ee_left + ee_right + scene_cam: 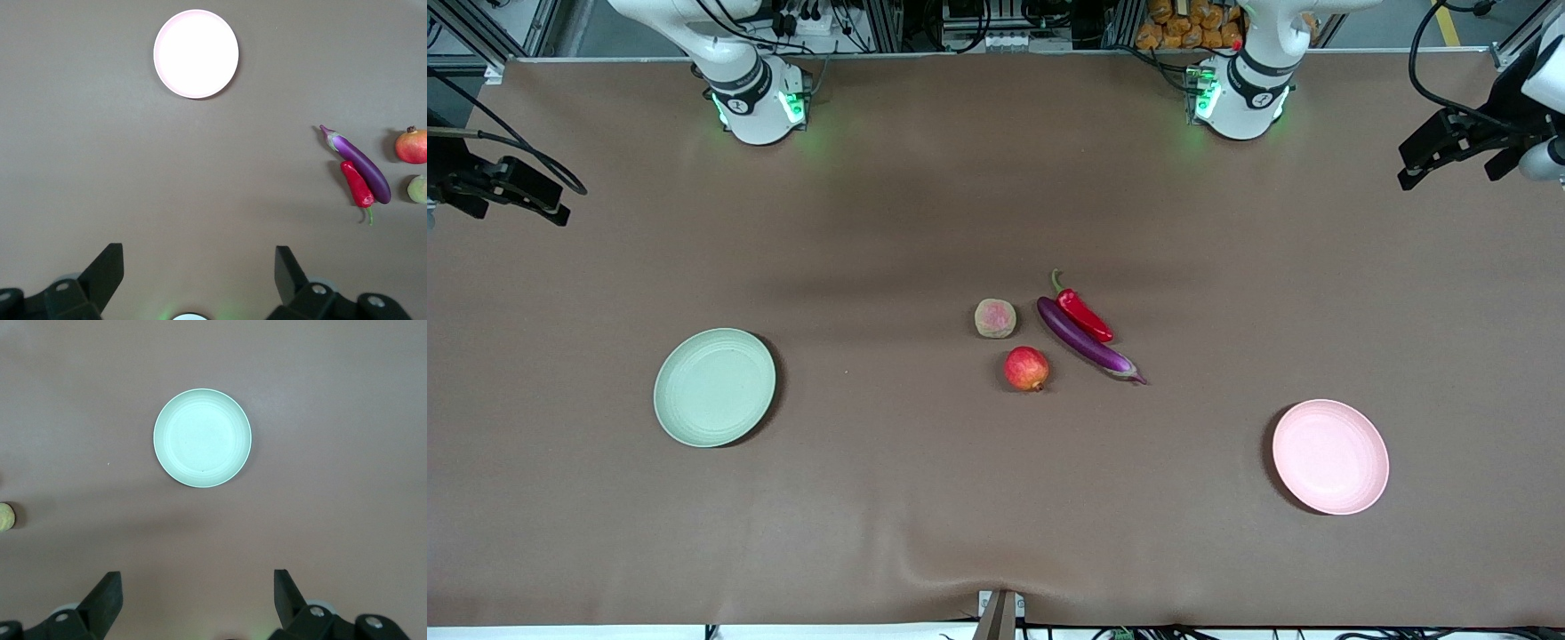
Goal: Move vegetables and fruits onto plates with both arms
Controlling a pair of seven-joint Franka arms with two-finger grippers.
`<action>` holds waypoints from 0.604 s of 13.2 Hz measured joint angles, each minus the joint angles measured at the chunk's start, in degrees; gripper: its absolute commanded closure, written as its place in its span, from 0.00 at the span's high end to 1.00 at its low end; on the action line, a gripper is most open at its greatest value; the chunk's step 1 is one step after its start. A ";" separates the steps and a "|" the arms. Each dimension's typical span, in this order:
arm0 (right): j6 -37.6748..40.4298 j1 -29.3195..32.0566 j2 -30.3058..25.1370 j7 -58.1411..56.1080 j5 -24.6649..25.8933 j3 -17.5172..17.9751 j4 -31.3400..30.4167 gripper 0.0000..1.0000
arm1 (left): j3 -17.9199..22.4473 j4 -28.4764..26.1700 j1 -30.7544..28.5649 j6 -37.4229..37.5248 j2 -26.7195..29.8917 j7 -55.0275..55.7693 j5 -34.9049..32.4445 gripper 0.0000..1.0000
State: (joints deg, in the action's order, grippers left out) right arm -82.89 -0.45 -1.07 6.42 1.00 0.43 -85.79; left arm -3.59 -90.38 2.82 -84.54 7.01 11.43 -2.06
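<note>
Hands first: both arms wait raised at the counter's 2 ends. The left hand (193, 267) hangs open and empty over bare counter at the left arm's end; the right hand (193, 587) hangs open and empty at the right arm's end.

Count: 2 plates, 2 vegetables, 2 fruits. The pink plate (1330, 456) lies toward the left arm's end, the green plate (714, 387) toward the right arm's end. Mid-counter, the eggplant (1086, 341) and chili (1083, 311) lie touching; beside them sit the tan fruit (995, 318) and, nearer the front camera, the red fruit (1027, 368).
</note>
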 measured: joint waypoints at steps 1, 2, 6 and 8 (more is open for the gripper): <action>-0.05 0.00 0.00 -0.01 0.00 0.08 0.02 1.00 | 0.00 0.00 0.01 0.18 0.00 0.00 0.00 1.00; -0.11 0.00 0.00 -0.01 0.00 0.17 0.04 1.00 | 0.00 0.00 0.01 0.35 0.00 0.00 0.00 1.00; -0.15 0.00 0.00 -0.02 0.00 0.31 0.04 1.00 | 0.02 0.16 0.01 0.39 0.00 0.00 0.33 1.00; -0.14 -0.03 0.00 -0.08 0.00 0.43 0.04 1.00 | 0.08 0.21 0.00 0.42 0.00 0.00 2.12 1.00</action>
State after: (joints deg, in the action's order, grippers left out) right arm -83.03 -0.49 -1.06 6.34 1.00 0.86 -85.75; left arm -3.51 -90.17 2.82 -84.12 7.01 11.43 0.06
